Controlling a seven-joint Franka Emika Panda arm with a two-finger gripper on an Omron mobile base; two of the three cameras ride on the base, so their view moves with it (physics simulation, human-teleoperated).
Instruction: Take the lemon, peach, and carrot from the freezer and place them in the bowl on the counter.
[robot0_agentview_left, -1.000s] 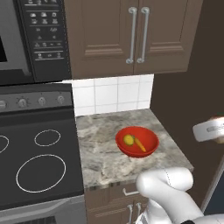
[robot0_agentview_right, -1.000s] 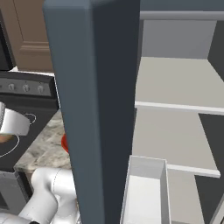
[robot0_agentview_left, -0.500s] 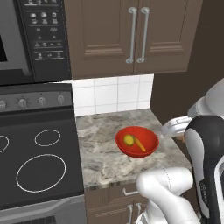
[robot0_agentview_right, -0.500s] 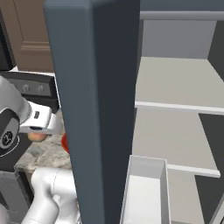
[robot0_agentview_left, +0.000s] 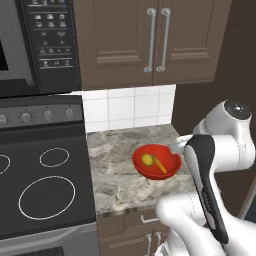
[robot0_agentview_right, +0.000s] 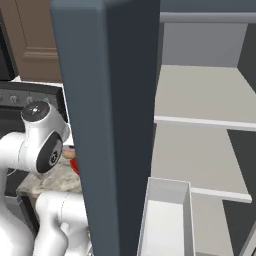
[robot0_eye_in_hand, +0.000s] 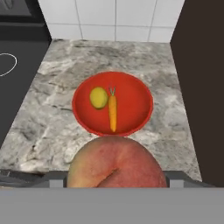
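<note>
Peach (robot0_eye_in_hand: 116, 162) sits between the jaws of the gripper (robot0_eye_in_hand: 116, 181), which are spread wide and closed on its sides, low in the hand view and just short of the near rim of the bowl (robot0_eye_in_hand: 83, 118). Inside the bowl lie 2 things: the lemon (robot0_eye_in_hand: 99, 97) on the left and the carrot (robot0_eye_in_hand: 112, 113) beside it, green top pointing toward the tiled wall (robot0_eye_in_hand: 109, 17); the 2 look close, though I cannot tell whether they touch.

Bare counter (robot0_eye_in_hand: 48, 118) rings the bowl on every side. The widest open strip runs to the left, up to the black stovetop (robot0_eye_in_hand: 13, 83). To the right the strip is narrower and ends at the dark side panel of the freezer (robot0_eye_in_hand: 199, 87). Behind the bowl, bare stone reaches the tiles.

From the left base view, the bowl (robot0_agentview_left: 141, 170) stands toward the right end of the counter (robot0_agentview_left: 112, 165), with the lemon (robot0_agentview_left: 147, 159) and carrot (robot0_agentview_left: 160, 164) showing inside; the white arm (robot0_agentview_left: 210, 170) crosses in front of the bowl's right rim. Brown wall cabinets (robot0_agentview_left: 150, 40) hang well above.

In the right base view the open freezer (robot0_agentview_right: 110, 125) shows grey shelves (robot0_agentview_right: 200, 95) and a white drawer (robot0_agentview_right: 167, 220) pulled forward below them.
</note>
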